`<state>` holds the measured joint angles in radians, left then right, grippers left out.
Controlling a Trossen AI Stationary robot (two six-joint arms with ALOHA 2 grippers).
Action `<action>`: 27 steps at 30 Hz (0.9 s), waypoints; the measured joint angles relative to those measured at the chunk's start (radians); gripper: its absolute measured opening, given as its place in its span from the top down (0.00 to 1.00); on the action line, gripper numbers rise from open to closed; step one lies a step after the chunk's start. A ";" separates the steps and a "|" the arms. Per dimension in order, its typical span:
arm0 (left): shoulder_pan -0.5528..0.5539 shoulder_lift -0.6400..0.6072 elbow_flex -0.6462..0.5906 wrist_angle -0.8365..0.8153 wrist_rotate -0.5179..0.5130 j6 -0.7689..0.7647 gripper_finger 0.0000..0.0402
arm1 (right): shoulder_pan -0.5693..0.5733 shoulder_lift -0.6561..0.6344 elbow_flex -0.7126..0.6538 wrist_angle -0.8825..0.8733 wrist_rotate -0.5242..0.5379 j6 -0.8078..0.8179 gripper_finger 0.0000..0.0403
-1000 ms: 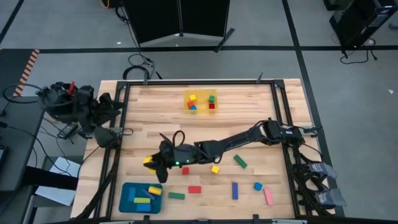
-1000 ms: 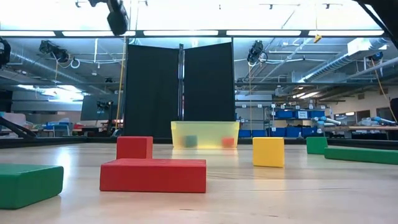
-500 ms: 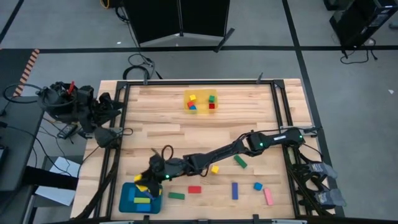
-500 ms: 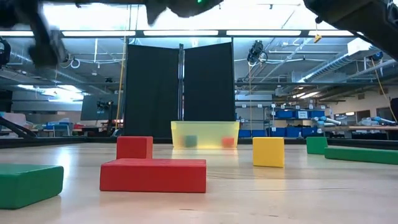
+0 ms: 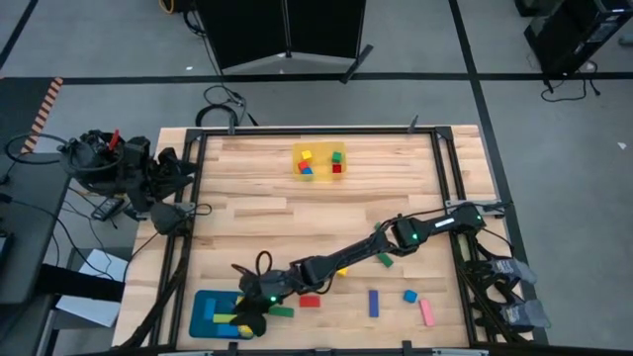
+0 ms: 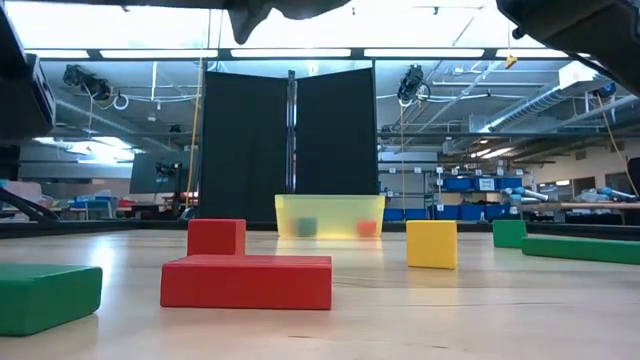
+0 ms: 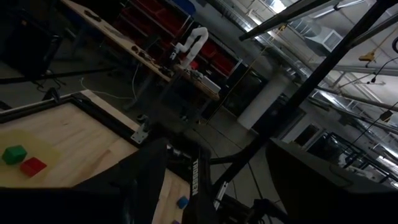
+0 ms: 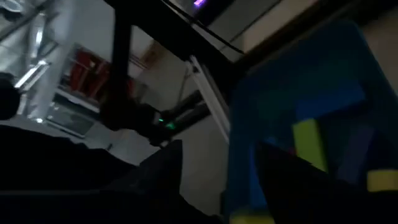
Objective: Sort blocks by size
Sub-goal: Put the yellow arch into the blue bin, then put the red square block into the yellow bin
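1. Right gripper (image 5: pixel 244 314) is stretched low across the table (image 5: pixel 267 213), hanging over the teal tray (image 5: pixel 203 311) at the near left corner; whether its fingers are parted or holding a block, I cannot tell from here.
2. Left gripper (image 5: pixel 188 211) waits folded by the table's left edge, jaws spread wide, nothing between them.
3. Teal tray: long blocks lie in it, a yellow bar (image 5: pixel 227 318) and a blue one beside it; the right wrist view shows a yellow bar (image 8: pixel 309 144) in the blue tray.
4. Yellow tray (image 5: pixel 318 161) at the far middle holds small cubes: yellow, green, red and blue.
5. Loose on the near table: a green bar (image 5: pixel 282 311) and a red bar (image 5: pixel 310 301) just beside the gripper, a blue bar (image 5: pixel 374 303), a pink bar (image 5: pixel 426 312), a small blue cube (image 5: pixel 409 296).
6. Down low, the red bar (image 6: pixel 247 281) sits up front, with a red cube (image 6: pixel 216 237) behind it and a yellow cube (image 6: pixel 431 244) to the right.
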<state>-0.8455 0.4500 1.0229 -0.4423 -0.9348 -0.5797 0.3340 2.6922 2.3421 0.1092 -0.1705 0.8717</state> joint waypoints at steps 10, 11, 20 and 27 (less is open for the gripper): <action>0.000 0.015 0.000 -0.114 0.010 -0.068 0.30 | -0.071 -0.073 0.000 -0.032 0.012 -0.163 0.44; 0.000 0.024 0.000 -0.139 0.012 -0.084 0.30 | -0.080 -0.102 -0.001 -0.060 0.047 -0.205 0.47; 0.000 0.104 0.000 -0.187 0.042 -0.082 0.30 | -0.159 -0.345 -0.054 -0.385 0.227 -0.484 0.91; 0.000 0.230 0.000 -0.261 0.150 -0.117 0.30 | -0.231 -0.590 -0.326 -0.416 0.282 -0.511 0.96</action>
<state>-0.8452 0.6802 1.0225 -0.7030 -0.7845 -0.6967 0.1029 2.1025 2.0157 -0.3070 0.1120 0.3604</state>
